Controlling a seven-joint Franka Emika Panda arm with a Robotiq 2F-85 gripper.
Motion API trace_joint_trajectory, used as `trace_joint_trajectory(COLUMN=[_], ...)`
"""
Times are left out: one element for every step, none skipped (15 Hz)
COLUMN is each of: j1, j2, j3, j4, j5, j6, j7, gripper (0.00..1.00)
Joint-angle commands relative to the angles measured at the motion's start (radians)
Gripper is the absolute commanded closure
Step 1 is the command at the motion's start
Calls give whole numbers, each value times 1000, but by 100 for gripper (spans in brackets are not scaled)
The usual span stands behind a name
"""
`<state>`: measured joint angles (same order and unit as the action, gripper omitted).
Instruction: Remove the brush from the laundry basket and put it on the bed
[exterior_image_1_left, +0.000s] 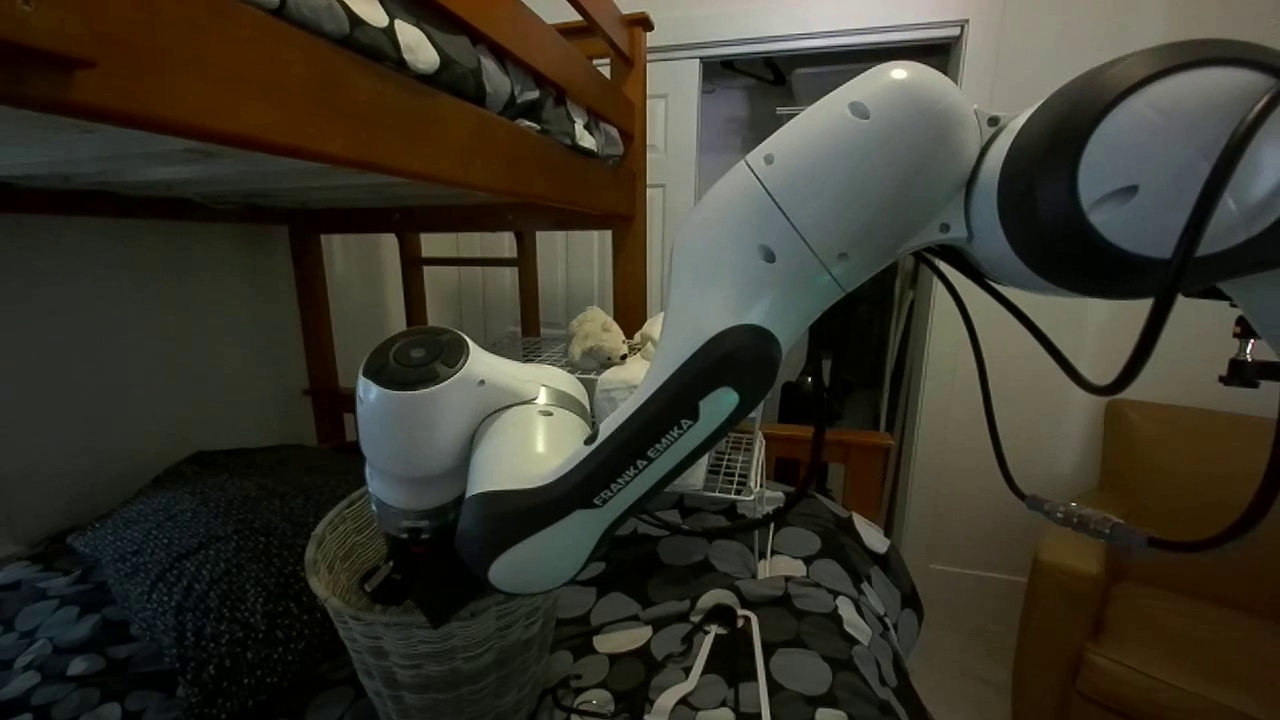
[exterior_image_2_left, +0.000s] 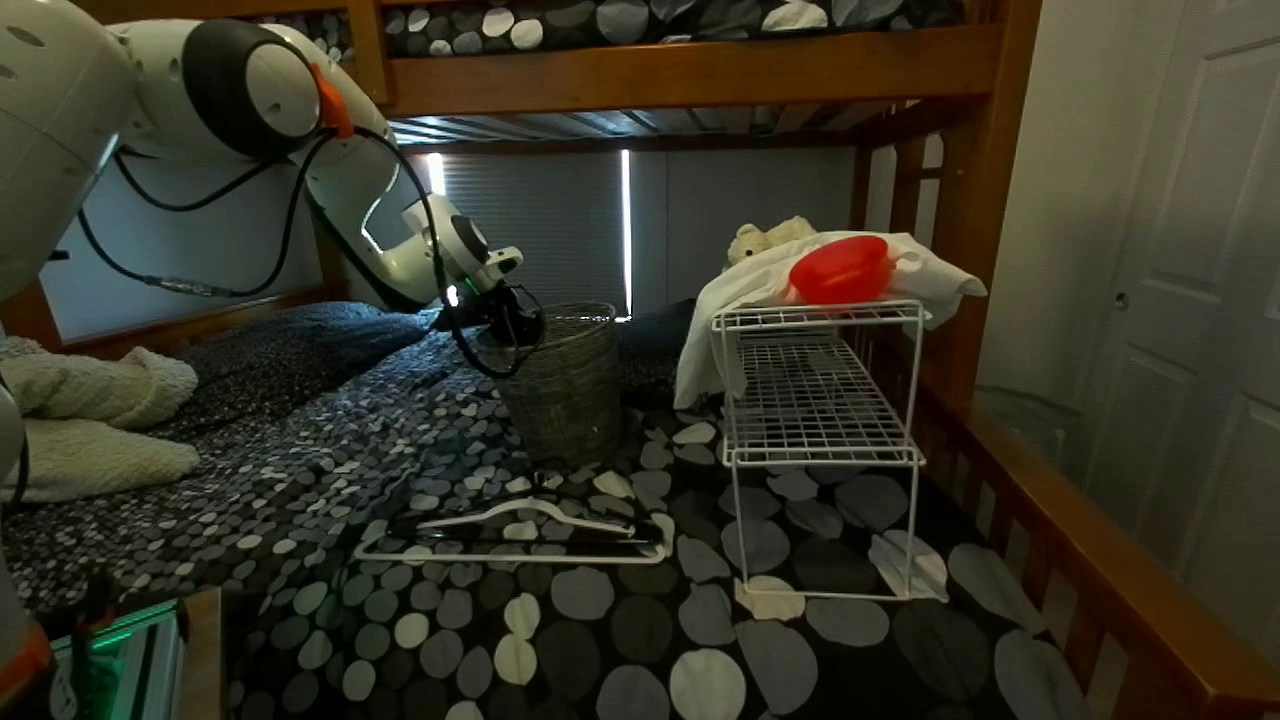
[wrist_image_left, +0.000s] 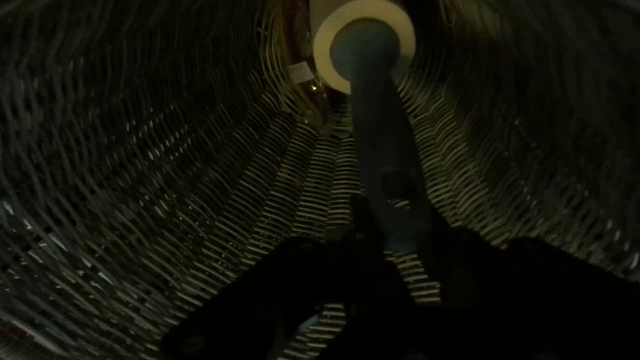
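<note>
The laundry basket (exterior_image_1_left: 450, 650), woven and grey-beige, stands on the bed's spotted bedding (exterior_image_2_left: 640, 640); it also shows in an exterior view (exterior_image_2_left: 570, 400). My gripper (exterior_image_1_left: 420, 590) points down inside its rim; it also shows in an exterior view (exterior_image_2_left: 515, 320). In the dark wrist view, the brush (wrist_image_left: 390, 140) has a blue-grey handle with a hole and a pale ring at its far end. My gripper's fingers (wrist_image_left: 397, 220) are close on both sides of the handle and appear to pinch it. The brush is hidden by the basket in both exterior views.
White and black hangers (exterior_image_2_left: 530, 530) lie on the bedding before the basket. A white wire rack (exterior_image_2_left: 820, 460) with white cloth, a red object (exterior_image_2_left: 840, 270) and a teddy (exterior_image_2_left: 770, 240) stands beside it. The upper bunk (exterior_image_2_left: 690, 75) hangs overhead. A labelled packet (wrist_image_left: 300, 72) is inside the basket.
</note>
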<state>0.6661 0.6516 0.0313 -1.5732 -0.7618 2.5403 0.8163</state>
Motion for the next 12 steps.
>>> trace_joint_trajectory(j1=[34,35,37,36,28,26,21,15,7,-5,-18,-37], j2=[-6,-27,-45,-67,-98,-125,-160,-192,-238,-278,-315,-356], j3=[-20,-16,-14,-8,6,8,10,13,14,16,21,31], j4=[17,5,-4,-16,-39,-52,-73,-86,-115,-139,-164,-193], j5=[-3,0,2,11,31,41,52,69,86,103,119,138], j6=[-44,-39,-34,-33,-29,-25,-26,-41,-56,-57,-56,-32], j7=[24,28,37,40,38,52,66,72,77,80,84,73], gripper=[94,94,94,94,94,94,94,94,94,94,94,94])
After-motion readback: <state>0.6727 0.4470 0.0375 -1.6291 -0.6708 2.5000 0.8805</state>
